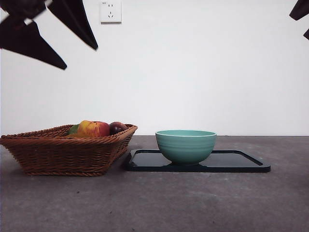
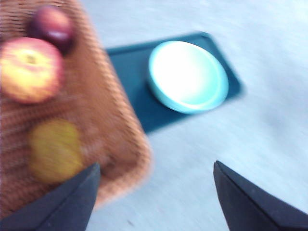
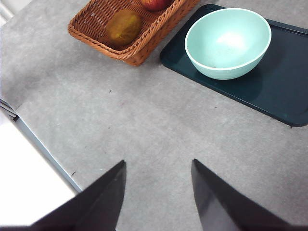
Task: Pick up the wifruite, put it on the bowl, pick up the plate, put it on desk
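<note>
The wifruite is seen lying inside the wicker basket, on the woven floor, with nothing gripping it; in the front view it is hidden behind the basket's rim. In the blurred left wrist view it appears as a dull yellow-brown oval, with the red-and-yellow apple next to it and the dark purple fruit just past the apple. In the front view the apple and the purple fruit are seen over the basket's rim. The mint-green bowl is found at about 3 o'clock from the basket in the front view, standing upright and empty on a dark flat tray, which lies close beside the basket's corner. Both basket and tray rest on the grey desk. The left gripper is held high above the basket's edge, its jaws spread wide and holding nothing; it is taken to be the dark shape at about 10 o'clock in the front view. The right gripper is held over bare desk, well apart from basket and tray, its jaws also parted and empty. A white wall socket is seen at 11 o'clock on the wall behind.
</note>
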Controlling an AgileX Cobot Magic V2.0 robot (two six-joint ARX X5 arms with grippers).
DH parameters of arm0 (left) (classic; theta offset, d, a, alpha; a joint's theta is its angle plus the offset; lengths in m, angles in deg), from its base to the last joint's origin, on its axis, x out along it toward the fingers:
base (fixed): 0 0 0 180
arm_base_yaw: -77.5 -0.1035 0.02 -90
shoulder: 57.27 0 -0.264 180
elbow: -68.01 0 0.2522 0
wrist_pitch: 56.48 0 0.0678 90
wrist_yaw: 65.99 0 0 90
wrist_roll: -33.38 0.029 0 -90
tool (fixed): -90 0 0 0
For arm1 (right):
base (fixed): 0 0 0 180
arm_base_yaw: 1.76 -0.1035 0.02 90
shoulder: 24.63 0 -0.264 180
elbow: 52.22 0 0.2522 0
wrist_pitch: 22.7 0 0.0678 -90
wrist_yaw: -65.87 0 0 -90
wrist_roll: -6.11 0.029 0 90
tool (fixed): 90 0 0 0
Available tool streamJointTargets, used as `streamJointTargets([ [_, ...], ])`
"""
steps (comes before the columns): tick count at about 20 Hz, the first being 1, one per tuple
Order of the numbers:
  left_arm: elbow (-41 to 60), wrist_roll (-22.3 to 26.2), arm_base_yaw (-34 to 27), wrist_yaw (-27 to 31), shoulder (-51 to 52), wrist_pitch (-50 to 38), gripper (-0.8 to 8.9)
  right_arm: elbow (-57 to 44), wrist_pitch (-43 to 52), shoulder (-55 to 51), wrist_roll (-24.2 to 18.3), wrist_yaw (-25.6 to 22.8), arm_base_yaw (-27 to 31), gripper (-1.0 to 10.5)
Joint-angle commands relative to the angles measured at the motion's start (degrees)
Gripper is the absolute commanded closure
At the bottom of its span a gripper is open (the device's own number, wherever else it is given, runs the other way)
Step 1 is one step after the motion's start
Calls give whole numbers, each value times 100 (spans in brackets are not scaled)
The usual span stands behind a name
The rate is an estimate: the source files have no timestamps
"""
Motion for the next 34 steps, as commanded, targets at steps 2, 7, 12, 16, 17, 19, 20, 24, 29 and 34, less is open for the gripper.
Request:
streamJointTargets([
  [2,-48,431,31,-739,262,415,438,39,55,22,-42,-4,-42,731],
  [7,-48,796,31,-1423,498,986,438,39,55,22,-42,-4,-42,731],
  [12,-48,844,35,-1425,509,1132,438,39,55,22,-39,-2,-42,731],
  [16,-48,859,33,-1425,509,1134,438,39,55,22,-39,-2,-42,731],
  [17,-48,859,33,-1425,509,1132,438,39,55,22,-39,-2,-42,731],
  [19,-48,859,33,-1425,509,1130,438,39,52,22,-37,-2,-42,731],
  [20,-48,859,33,-1425,509,1130,438,37,55,22,-37,-2,-42,731],
  [24,-48,861,33,-1425,509,1128,438,39,66,24,195,-4,-42,731],
  [29,-48,859,33,-1425,509,1115,438,192,605,232,1193,-92,-17,713],
  [34,-48,861,33,-1425,509,1115,438,1154,647,1384,1305,-640,-13,665],
])
